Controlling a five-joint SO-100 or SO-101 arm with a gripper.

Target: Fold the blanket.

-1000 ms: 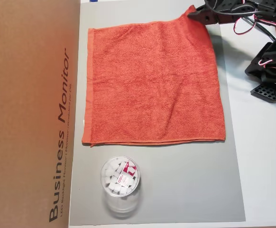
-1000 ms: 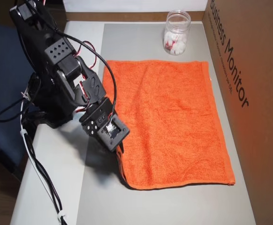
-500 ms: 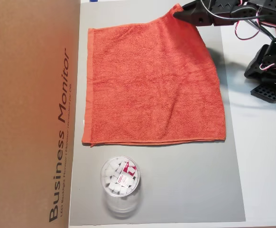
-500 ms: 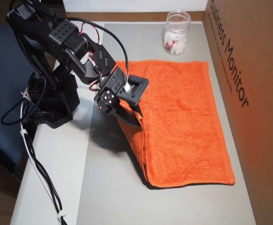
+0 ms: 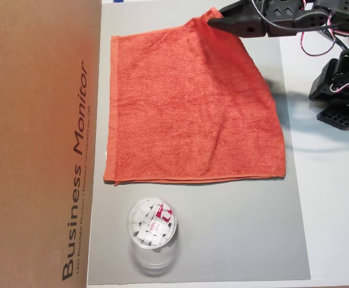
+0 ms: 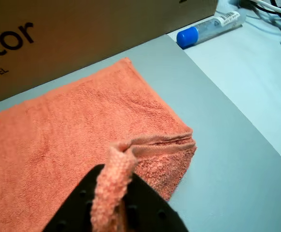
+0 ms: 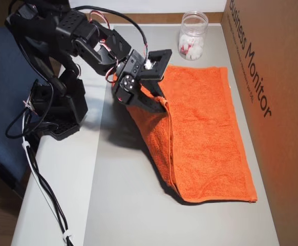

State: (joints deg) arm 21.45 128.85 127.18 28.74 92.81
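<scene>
The blanket (image 5: 192, 108) is an orange-red terry towel lying on a grey mat (image 5: 222, 234). My gripper (image 5: 211, 23) is shut on the towel's corner at the top right of this overhead view. In the other overhead view my gripper (image 7: 162, 106) holds that corner raised off the mat, so the towel's (image 7: 205, 138) near side hangs as a sloping sheet while the rest lies flat. In the wrist view the black jaws (image 6: 112, 193) pinch a rolled hem of the towel (image 6: 58, 135) at the bottom edge.
A brown cardboard box (image 5: 36, 138) runs along the towel's far side, also in the other overhead view (image 7: 272, 102). A clear plastic jar (image 5: 152, 225) stands on the mat beside the towel. A blue-capped tube (image 6: 210, 26) lies off the mat. The arm's base (image 7: 62, 102) stands beside the mat.
</scene>
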